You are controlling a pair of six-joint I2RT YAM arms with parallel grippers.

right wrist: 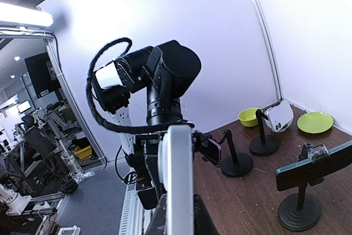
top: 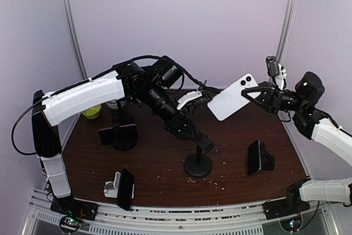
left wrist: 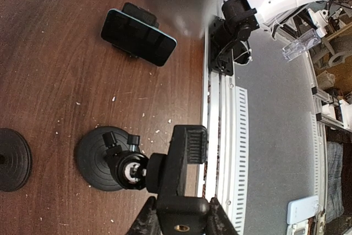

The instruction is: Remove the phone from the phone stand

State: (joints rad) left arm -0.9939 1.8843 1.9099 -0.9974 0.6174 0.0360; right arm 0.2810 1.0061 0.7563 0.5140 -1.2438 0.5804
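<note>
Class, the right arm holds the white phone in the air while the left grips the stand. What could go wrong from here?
1. The right gripper pinches the white phone by one end only, high above the table; it might pivot or slip.
2. The left gripper grips the phone stand near its top; pulling sideways could tip it.
3. Lowering the phone might knock the black phone standing near the right arm.

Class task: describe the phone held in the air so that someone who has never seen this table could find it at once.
Start at the dark brown table and look above its far right side, where the right gripper is shut on the white phone. The other phones sit in stands on the table; this one alone hangs in the air, white back showing.
</note>
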